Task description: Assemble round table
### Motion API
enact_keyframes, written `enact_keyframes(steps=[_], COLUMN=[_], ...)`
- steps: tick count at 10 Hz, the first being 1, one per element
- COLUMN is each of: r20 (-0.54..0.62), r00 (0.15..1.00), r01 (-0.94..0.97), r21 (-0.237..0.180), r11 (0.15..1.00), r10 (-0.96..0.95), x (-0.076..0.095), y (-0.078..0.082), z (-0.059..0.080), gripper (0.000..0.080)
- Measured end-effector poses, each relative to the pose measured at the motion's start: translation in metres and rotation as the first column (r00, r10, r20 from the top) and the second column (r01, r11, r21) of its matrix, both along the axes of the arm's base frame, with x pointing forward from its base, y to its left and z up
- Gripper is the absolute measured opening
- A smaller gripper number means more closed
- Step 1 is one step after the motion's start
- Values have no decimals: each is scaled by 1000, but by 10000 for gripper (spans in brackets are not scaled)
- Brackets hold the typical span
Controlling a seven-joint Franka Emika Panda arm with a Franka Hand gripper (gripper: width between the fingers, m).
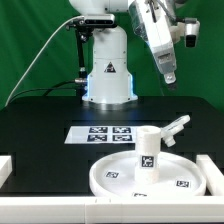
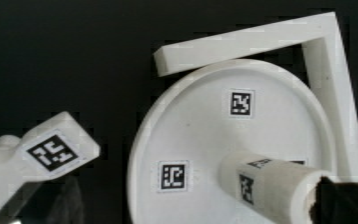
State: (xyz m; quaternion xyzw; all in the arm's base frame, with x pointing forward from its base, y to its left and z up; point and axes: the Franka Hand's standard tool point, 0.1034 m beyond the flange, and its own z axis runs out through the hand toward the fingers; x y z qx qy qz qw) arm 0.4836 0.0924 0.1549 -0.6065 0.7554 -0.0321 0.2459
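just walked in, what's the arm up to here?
It is partway through assembling the round table. The pincer is open and empty, up in the air above the parts and touching nothing. The round disc lies flat on the black table, with the short post standing upright at its middle; I cannot tell whether it is fastened. The cross-shaped piece lies off the disc, not yet on the post. The marker board sits beyond the disc.

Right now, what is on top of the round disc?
The cylindrical post stands upright on the round disc. Its base covers the disc's surface there, so the joint is hidden.
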Motion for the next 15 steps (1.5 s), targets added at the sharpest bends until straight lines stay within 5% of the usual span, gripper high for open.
enact_keyframes(steps=[3, 6, 8, 10, 15], r20=[36, 56, 4, 3, 36], r00=[997, 993, 996, 996, 979], r01=[63, 99, 89, 92, -196], r21=[35, 52, 41, 37, -112], r11=[997, 994, 995, 995, 974], r10=[-64, -102, -90, -92, 201], x=[31, 43, 28, 29, 26], y=[-7, 10, 10, 8, -5], z=[15, 26, 0, -1, -10], gripper=[649, 649, 649, 649, 649])
